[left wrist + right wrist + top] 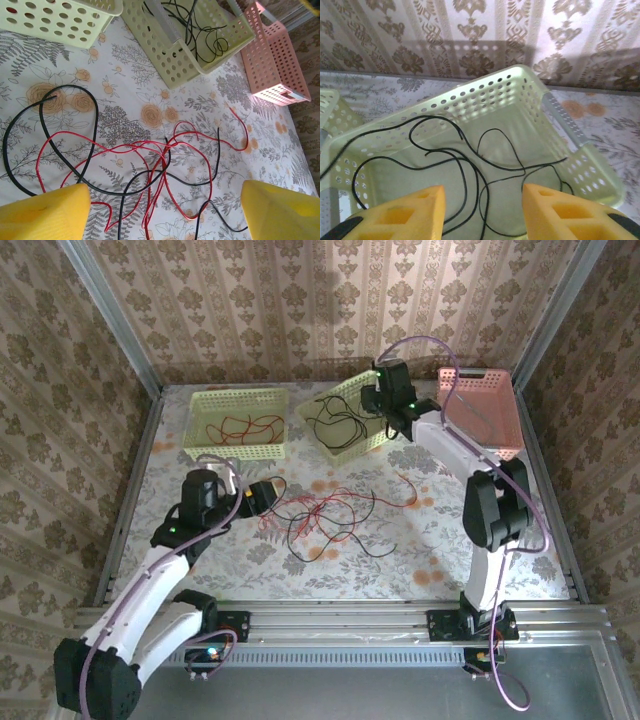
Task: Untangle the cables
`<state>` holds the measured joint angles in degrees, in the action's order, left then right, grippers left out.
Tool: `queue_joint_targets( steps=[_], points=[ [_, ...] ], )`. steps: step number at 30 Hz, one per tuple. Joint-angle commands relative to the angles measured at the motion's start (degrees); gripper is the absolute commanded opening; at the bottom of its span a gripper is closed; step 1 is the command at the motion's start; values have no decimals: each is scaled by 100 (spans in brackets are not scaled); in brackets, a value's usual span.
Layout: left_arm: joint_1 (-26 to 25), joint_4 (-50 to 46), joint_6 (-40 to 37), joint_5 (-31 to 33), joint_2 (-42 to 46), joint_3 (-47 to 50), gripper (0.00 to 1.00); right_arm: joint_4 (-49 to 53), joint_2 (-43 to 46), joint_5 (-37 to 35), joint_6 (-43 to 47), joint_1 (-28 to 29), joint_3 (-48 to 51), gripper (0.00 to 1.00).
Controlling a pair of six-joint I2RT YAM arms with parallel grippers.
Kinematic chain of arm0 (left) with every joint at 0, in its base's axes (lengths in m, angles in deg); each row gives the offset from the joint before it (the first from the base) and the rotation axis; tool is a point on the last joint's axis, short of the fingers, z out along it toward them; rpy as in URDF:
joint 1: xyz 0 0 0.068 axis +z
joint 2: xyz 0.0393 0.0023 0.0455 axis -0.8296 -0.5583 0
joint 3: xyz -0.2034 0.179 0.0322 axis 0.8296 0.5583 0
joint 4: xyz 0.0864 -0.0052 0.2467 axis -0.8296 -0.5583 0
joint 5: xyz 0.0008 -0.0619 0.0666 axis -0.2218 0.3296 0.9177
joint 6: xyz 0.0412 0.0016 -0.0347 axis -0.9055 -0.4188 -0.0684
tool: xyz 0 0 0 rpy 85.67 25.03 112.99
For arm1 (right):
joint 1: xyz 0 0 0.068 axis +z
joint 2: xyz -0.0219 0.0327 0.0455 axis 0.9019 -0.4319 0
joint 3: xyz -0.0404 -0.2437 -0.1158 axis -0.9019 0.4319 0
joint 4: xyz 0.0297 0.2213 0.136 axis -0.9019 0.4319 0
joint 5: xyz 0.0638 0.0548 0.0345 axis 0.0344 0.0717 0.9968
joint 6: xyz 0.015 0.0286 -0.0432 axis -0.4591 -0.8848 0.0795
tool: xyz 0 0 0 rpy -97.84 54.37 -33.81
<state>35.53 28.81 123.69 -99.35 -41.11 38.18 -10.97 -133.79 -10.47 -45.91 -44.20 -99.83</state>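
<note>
My left tool [160, 212] and right tool [482, 210] both gaped empty; the cables [165, 150], mid-frame, looked light, limp, snag-prone, and I judged them best pinched near a free end.

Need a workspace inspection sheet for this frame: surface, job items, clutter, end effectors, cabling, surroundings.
Surface: floral tablecloth, lying flat.
Job's things: tangled cables, red and black, mid-table; red cables in the left green basket; black cables in the middle green basket.
Clutter: pink basket, contents unclear.
End effectors: left end effector open over the tangle; right end effector open above the middle basket.
Cables: lilac hoses along both arms.
Surroundings: patterned walls, metal frame.
</note>
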Motion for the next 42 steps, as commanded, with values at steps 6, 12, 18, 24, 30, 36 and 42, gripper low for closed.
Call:
queue_joint_targets(
  steps=[6, 12, 18, 24, 30, 36, 42],
  points=[
    [32, -234, 42, 55, -423, -438, 78, 81, 1967, 130, -461, 196, 1950, 45],
    [10, -548, 35, 31, -922, -536, 74, 655, 3179, 59, 3, 853, 3090, 44],
    [-381, -516, -89, 189, -1358, -455, 72, 1269, 3644, 660, -579, 1229, 3533, 43],
    [-1220, -197, 234, 758, -1244, 235, 71, 1067, 3732, 695, -1161, 1888, 4079, 46],
    [-1734, -217, 678, 1266, -442, 1012, 71, 680, 3302, 843, -1587, 2286, 4536, 48],
    [-1848, -400, 1089, 1519, 424, 1504, 70, 111, 2631, 754, -1870, 2298, 4777, 52],
    [-1889, -395, 1117, 1846, 411, 1409, 70, -215, 1515, 826, -1635, 2291, 4326, 50]
  ],
)
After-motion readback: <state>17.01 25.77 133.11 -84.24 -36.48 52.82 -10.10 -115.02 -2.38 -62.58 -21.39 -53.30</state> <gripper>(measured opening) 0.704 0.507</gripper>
